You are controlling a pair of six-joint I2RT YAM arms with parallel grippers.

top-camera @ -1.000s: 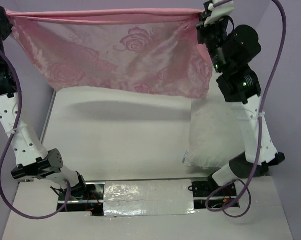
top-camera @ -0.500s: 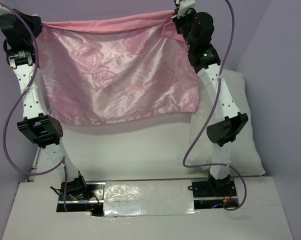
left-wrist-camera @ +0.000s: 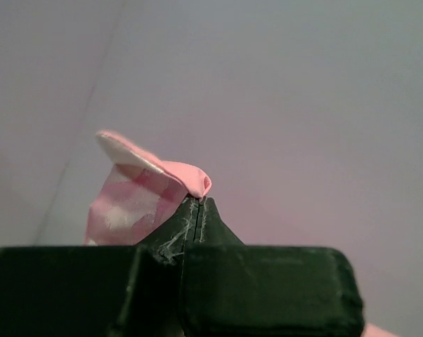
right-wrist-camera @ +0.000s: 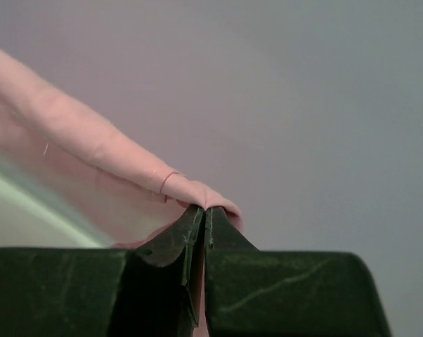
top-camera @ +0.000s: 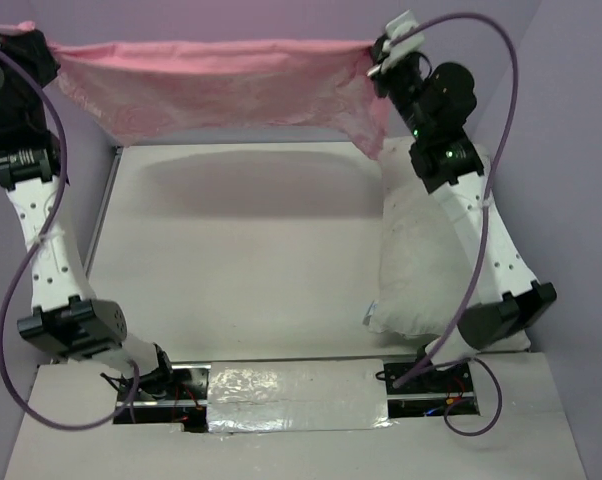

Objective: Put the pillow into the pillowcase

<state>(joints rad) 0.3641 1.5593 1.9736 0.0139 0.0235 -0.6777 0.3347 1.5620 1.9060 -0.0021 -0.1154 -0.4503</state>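
Observation:
The pink pillowcase (top-camera: 221, 85) hangs stretched in the air across the far side of the table, held by its two upper corners. My left gripper (top-camera: 43, 55) is shut on its left corner (left-wrist-camera: 166, 182), fabric pinched at the fingertips. At the other end my right gripper (top-camera: 379, 55) is shut on the right corner (right-wrist-camera: 190, 191). The white pillow (top-camera: 421, 270) lies on the table at the right, under the right arm, a small blue-white tag at its near left corner. The pillowcase hangs above and left of the pillow, apart from it.
The white table (top-camera: 241, 260) stretches below the hanging cloth. Lilac walls close the back and both sides. A foil-covered plate (top-camera: 296, 395) lies between the arm bases at the near edge. The right arm's purple cable (top-camera: 501, 190) loops over the pillow.
Both arms swung the pillowcase: it spread wide toward the camera a second ago, hung low half a second ago, and now is drawn up and back into a narrow band. The grips are unchanged.

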